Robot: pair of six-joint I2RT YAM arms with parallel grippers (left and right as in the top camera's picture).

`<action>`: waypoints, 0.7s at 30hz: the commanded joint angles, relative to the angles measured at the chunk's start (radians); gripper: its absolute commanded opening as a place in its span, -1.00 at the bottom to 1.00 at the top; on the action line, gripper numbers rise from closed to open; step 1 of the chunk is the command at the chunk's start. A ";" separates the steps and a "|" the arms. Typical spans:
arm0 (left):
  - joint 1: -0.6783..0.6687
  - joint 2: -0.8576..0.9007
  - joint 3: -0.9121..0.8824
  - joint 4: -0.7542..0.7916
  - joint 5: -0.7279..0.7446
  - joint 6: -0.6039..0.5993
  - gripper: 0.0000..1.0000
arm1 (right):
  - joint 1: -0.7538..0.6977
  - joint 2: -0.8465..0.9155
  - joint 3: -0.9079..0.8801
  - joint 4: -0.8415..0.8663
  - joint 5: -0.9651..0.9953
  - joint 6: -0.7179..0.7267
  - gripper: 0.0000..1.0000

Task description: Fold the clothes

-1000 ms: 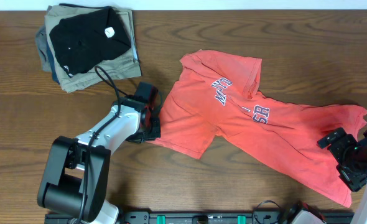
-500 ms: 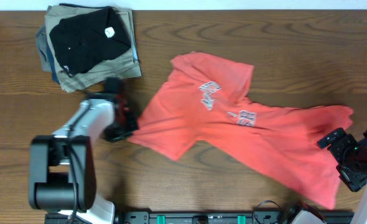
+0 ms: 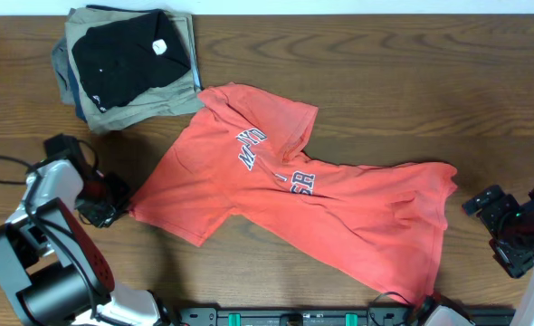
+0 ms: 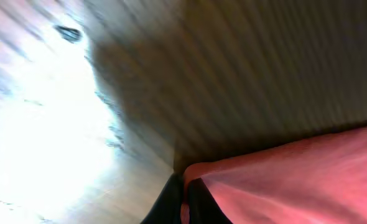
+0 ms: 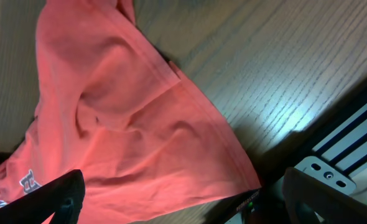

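The clothes, a red-orange T-shirt (image 3: 285, 195) with white-edged dark lettering (image 3: 276, 167), lie spread and wrinkled across the middle of the table. My left gripper (image 3: 115, 201) is at the shirt's left tip and is shut on that edge. In the left wrist view the dark fingers (image 4: 202, 202) pinch the red fabric (image 4: 295, 177) between them. My right gripper (image 3: 502, 234) stands open at the right edge, apart from the shirt's hem (image 3: 443, 213). In the right wrist view the shirt (image 5: 121, 112) lies under and ahead of the wide-apart right gripper (image 5: 190, 208).
A stack of folded garments (image 3: 172, 91) sits at the back left, a black one (image 3: 122, 54) with a white tag on top, touching the shirt's upper corner. A cable (image 3: 0, 167) loops at the left edge. A black rail (image 3: 294, 317) runs along the front.
My left gripper has swung left with the shirt's edge in it, dragging the whole shirt leftward. The hem has slid away from the right gripper, which has not moved.
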 commanded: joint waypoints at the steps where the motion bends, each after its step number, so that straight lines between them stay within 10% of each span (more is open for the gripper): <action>1: 0.006 -0.026 -0.001 -0.001 0.019 0.009 -0.88 | 0.023 0.040 -0.001 0.003 0.000 0.022 0.98; 21: 0.002 -0.025 -0.004 0.014 0.020 0.008 -0.88 | 0.268 0.422 -0.008 0.277 -0.054 0.140 0.99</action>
